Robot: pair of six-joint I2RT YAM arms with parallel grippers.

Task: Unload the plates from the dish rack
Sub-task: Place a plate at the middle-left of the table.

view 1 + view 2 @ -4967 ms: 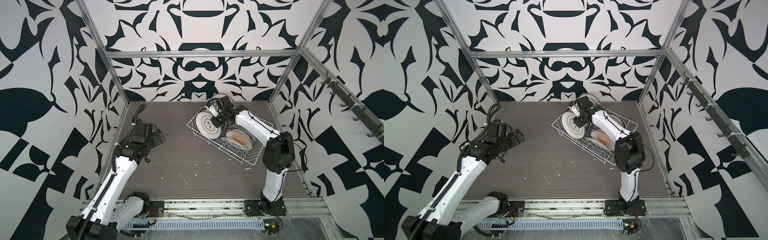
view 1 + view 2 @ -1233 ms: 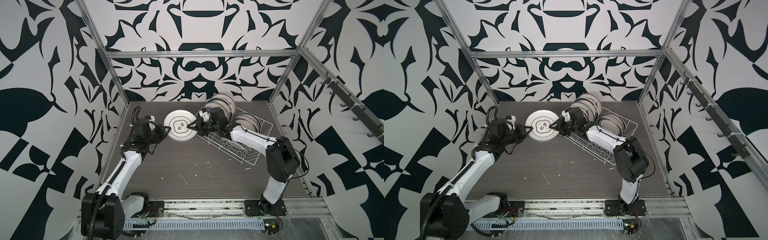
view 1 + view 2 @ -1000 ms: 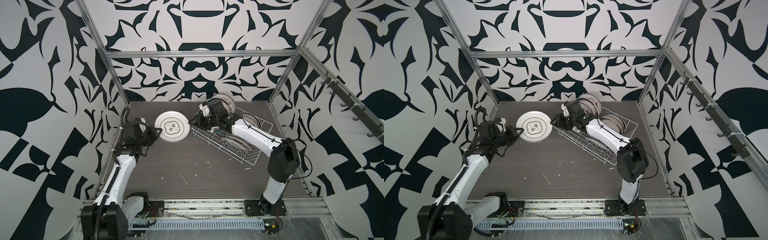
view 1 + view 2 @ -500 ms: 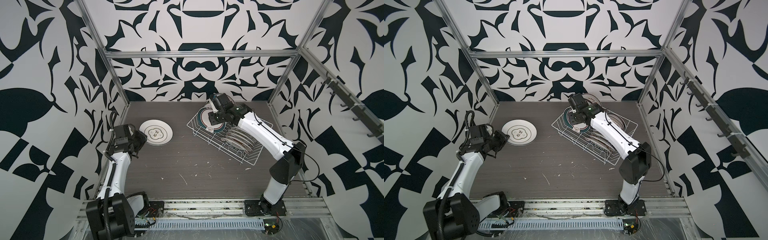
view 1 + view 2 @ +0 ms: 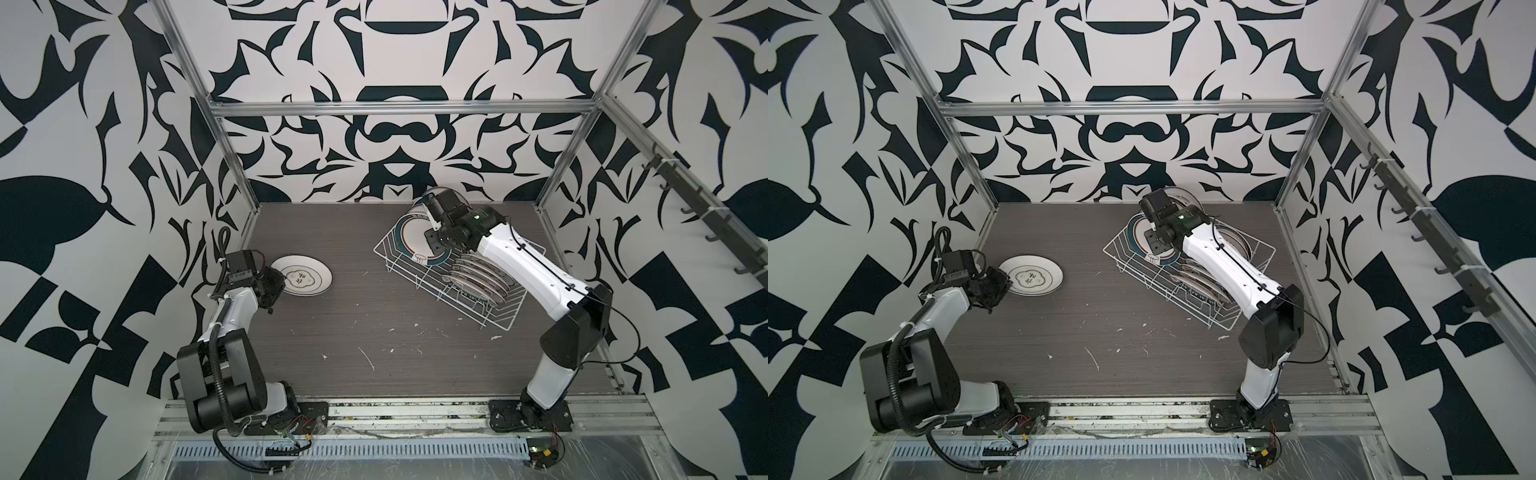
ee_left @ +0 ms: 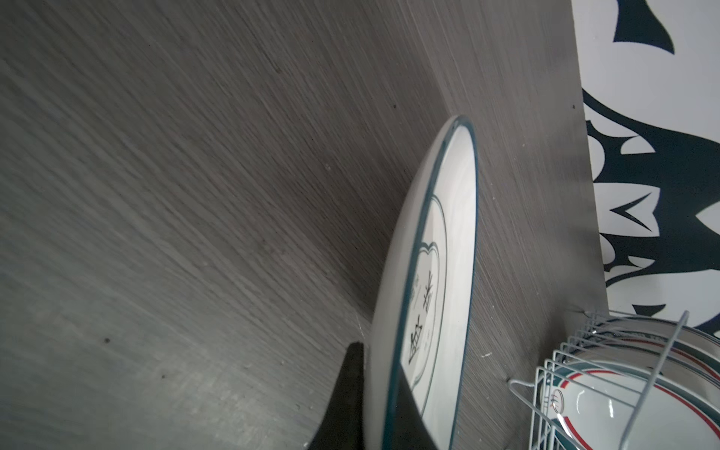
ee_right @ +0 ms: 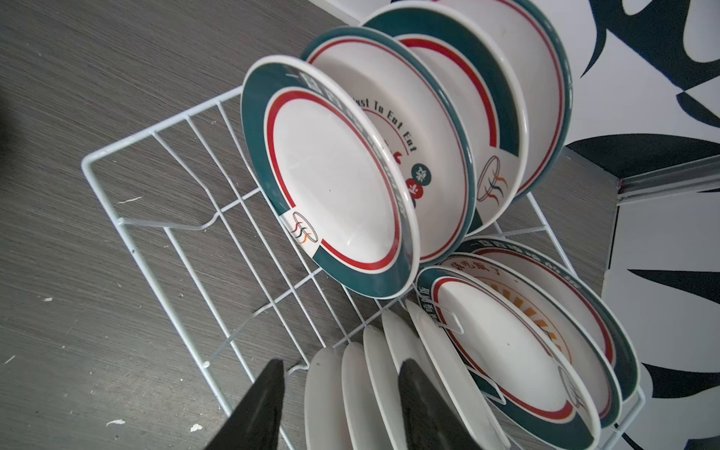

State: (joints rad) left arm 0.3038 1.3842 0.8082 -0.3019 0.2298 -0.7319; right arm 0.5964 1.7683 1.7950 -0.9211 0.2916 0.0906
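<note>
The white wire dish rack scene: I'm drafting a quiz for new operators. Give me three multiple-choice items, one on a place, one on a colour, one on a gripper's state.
1. Where is the white round plate with a thin green rim and black characters?
A. Leaning on the back wall
B. At the left of the grey wood-grain table, outside the white wire dish rack
C. Under the rack

2. What colour is the broad band on the front upright plate in the rack?
A. Dark green
B. Yellow
C. Pink

3. How is the right gripper?
A. Shut on a plate
B. Shut on a rack wire
C. Open, holding nothing

Answers: B, a top view shows it outside the rack, its rim pinched by the shut left gripper; A, green surrounds a red ring; C, its fingers stand apart.
</note>
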